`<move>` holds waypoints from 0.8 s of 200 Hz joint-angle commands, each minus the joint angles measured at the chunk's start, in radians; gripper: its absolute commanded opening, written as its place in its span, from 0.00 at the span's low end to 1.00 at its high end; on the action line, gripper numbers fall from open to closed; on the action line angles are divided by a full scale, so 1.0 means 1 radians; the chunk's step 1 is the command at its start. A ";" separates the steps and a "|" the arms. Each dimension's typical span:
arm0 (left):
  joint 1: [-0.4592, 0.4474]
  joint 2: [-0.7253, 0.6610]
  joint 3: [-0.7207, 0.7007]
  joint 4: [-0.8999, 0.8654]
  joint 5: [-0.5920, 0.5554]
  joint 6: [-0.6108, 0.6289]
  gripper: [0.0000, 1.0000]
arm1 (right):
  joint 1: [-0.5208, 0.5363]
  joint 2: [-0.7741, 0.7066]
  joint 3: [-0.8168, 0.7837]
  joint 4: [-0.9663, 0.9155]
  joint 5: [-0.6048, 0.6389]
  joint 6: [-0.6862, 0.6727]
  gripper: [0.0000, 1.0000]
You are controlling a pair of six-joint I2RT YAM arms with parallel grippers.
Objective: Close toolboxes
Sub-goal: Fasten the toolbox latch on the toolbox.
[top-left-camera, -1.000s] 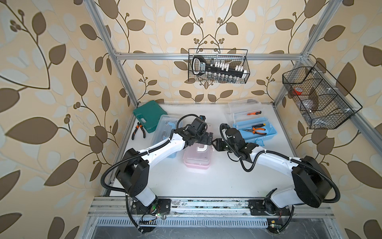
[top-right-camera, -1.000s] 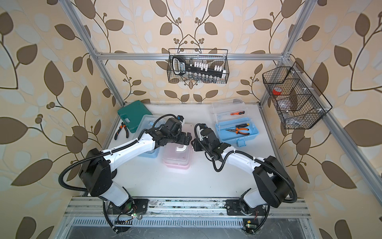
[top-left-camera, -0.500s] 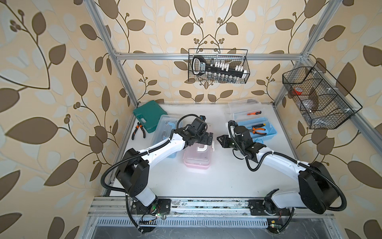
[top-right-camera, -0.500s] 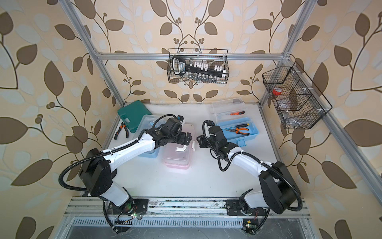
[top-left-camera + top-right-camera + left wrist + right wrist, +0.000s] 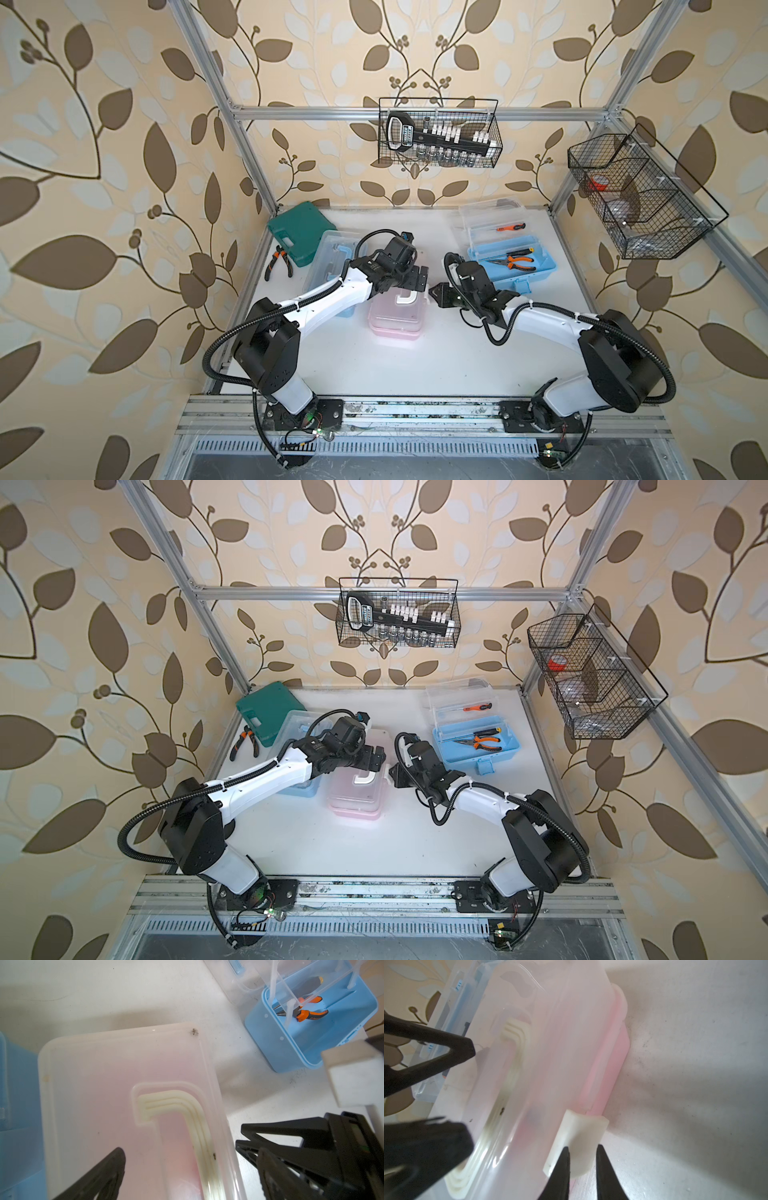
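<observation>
The pink toolbox [image 5: 395, 320] [image 5: 353, 800] sits mid-table with its clear lid [image 5: 104, 1084] down and its white handle [image 5: 187, 1109] flat. My left gripper [image 5: 415, 277] [image 5: 191, 1153] hovers open over the lid's far end. My right gripper [image 5: 434, 293] [image 5: 582, 1151] is at the box's right side, part open at the white latch [image 5: 579, 1136]. A light-blue toolbox [image 5: 536, 276] [image 5: 505, 750] stands open at the back right, with pliers inside and its clear lid [image 5: 490, 216] tipped back. Another blue toolbox [image 5: 332, 257] lies partly under my left arm, lid down.
A dark green case [image 5: 297, 232] and loose pliers [image 5: 278, 266] lie at the back left. Wire baskets hang on the back wall [image 5: 440, 133] and the right wall [image 5: 640, 195]. Bare white tabletop [image 5: 415, 365] spreads in front of the pink box.
My right gripper's jaws have narrowed at the pink box's latch, and the right gripper has come down a little. The left arm has not moved.
</observation>
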 commanded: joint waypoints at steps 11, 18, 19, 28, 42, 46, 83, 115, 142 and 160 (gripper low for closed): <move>0.005 0.080 -0.063 -0.232 0.088 -0.036 0.99 | 0.020 0.035 0.026 0.021 -0.023 0.005 0.21; 0.005 0.081 -0.063 -0.232 0.088 -0.036 0.99 | 0.019 0.033 0.024 0.020 -0.022 0.005 0.21; 0.005 0.081 -0.063 -0.232 0.088 -0.036 0.99 | 0.020 0.033 0.024 0.020 -0.023 0.005 0.21; 0.005 0.082 -0.063 -0.231 0.088 -0.036 0.99 | 0.020 0.029 0.023 0.022 -0.022 0.005 0.21; 0.005 0.084 -0.061 -0.231 0.090 -0.035 0.99 | 0.020 0.025 0.023 0.024 -0.027 0.008 0.22; 0.005 0.085 -0.060 -0.231 0.089 -0.035 0.99 | 0.019 0.024 0.021 0.027 -0.031 0.009 0.22; 0.005 0.087 -0.056 -0.231 0.092 -0.035 0.99 | 0.019 0.027 0.019 0.047 -0.064 0.027 0.24; 0.005 0.083 -0.059 -0.233 0.090 -0.035 0.99 | 0.013 0.040 0.005 0.031 -0.004 0.029 0.23; 0.004 0.083 -0.061 -0.237 0.088 -0.035 0.99 | -0.001 0.034 -0.009 0.032 0.011 0.024 0.23; 0.005 0.083 -0.064 -0.232 0.088 -0.036 0.99 | -0.014 0.024 -0.017 0.033 0.018 0.019 0.23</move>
